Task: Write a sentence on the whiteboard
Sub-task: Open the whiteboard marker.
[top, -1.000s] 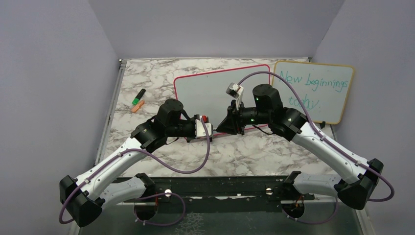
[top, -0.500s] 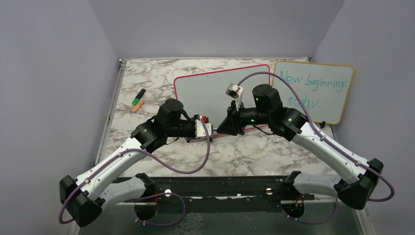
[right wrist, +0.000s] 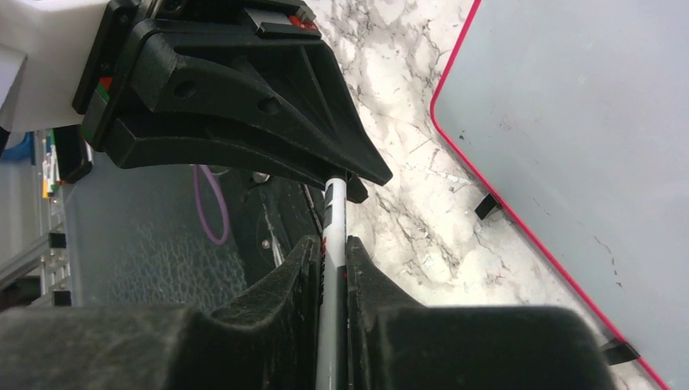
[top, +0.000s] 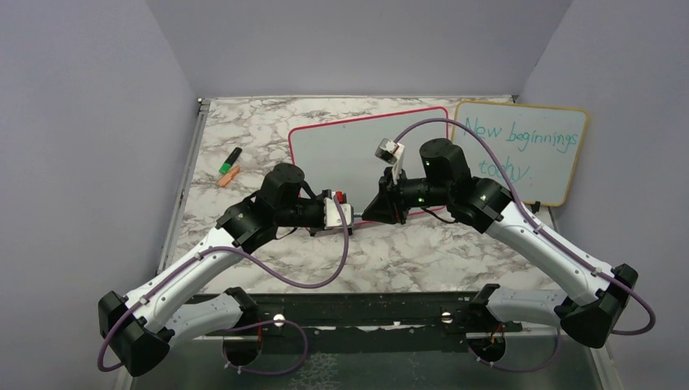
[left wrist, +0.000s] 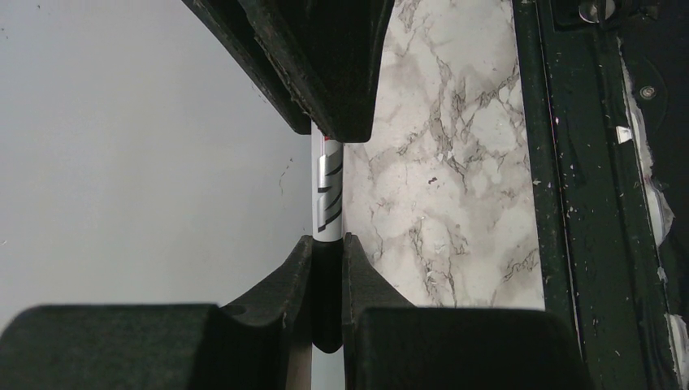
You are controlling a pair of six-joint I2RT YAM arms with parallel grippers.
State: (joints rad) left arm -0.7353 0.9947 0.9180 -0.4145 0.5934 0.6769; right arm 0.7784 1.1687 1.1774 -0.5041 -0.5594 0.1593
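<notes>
On the table: a white marble table top with grey veins (top: 244, 130) carried everything I had in view.
Whiteboard: the large rectangular whiteboard with a thin red-pink frame (top: 341, 146) lay at the back centre. Its face was blank, with no sentence on it yet.
Second board: a smaller yellow-framed board with teal handwriting (top: 520, 154) stood just beside it on the right.
Left gripper: the black two-finger left gripper (left wrist: 327, 244) was pinched narrow on the dark end of the pen.
Right gripper: the black two-finger right gripper (right wrist: 333, 244) was clamped on the white barrel. It met the left one tip to tip by the whiteboard's near edge.
Marker: a slim white marker with black and silver markings (left wrist: 327, 187) bridged the two grippers and was not touching the board face.
Loose pens: a short green-and-black pen (top: 233, 158) and a short orange pen (top: 228, 176) lay close together on the left.
Change: against the overhead views from a second and half a second earlier, I found next to nothing moved. Both arms kept the same pose.
Meaning: I judged the two-handed pull on the marker, probably to get the cap off, had not gone through, so writing could not begin.
</notes>
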